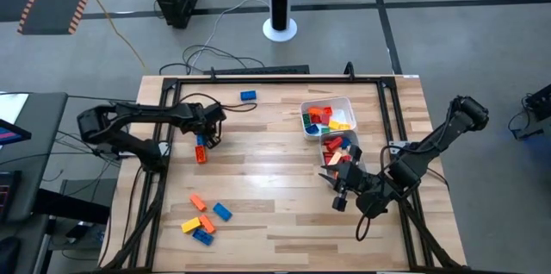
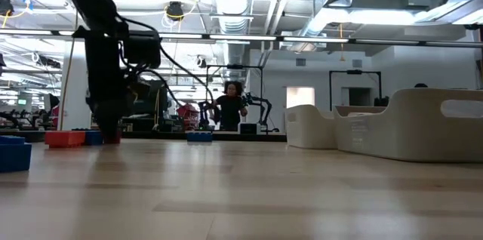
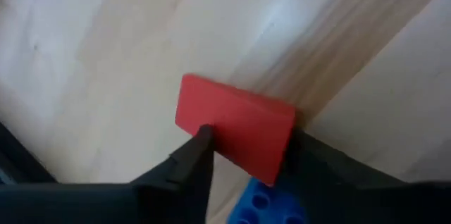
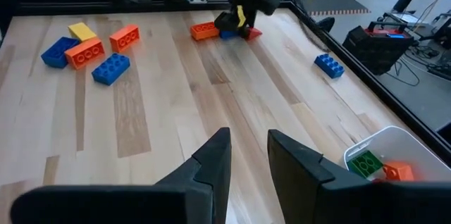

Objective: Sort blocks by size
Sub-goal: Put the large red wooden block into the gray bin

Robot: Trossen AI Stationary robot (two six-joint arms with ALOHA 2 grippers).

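My left gripper (image 1: 207, 133) is at the table's left, shut on a red brick (image 3: 236, 125). A blue brick (image 3: 271, 203) lies right beside it, and an orange brick (image 1: 202, 156) lies just nearer; all three show in the right wrist view (image 4: 252, 32). A lone blue brick (image 1: 248, 96) lies at the far side. A cluster of orange, blue and yellow bricks (image 1: 205, 219) lies near the left front. My right gripper (image 4: 248, 155) is open and empty over bare wood at the right, near the tubs. My left gripper pinches the red brick between its two fingers (image 3: 194, 157), on its two opposite sides at the end nearest the wrist (image 3: 211, 136). The fingers come from above, pointing down. The brick is at or just above the table beside the blue brick; I cannot tell which.
A white tub (image 1: 346, 102) with mixed bricks stands at the far right. A clear tub (image 1: 340, 149) with red and orange bricks stands just in front of it. A black frame (image 1: 258, 80) runs around the table. A person (image 2: 229, 108) stands in the room behind.
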